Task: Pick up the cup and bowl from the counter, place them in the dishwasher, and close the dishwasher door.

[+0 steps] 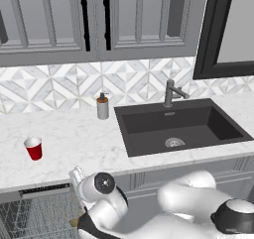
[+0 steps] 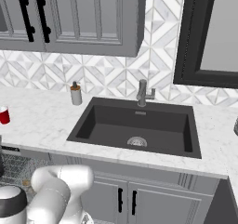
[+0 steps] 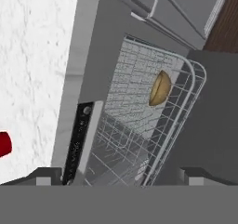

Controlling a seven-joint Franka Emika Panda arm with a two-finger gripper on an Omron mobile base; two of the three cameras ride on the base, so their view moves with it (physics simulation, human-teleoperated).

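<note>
Bowl [image 3: 159, 88] lies in rack beyond the wide-spread gripper [image 3: 121, 174].

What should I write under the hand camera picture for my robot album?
Open gripper above the dishwasher rack, the bowl already inside.

Cup [image 3: 3, 144] cut by hand view's left edge, only a red sliver beside the dishwasher [image 3: 139, 121]. In left base view arm hides most of the bowl [image 1: 74, 222] in the rack; gripper hand shows, fingers mostly hidden
</note>
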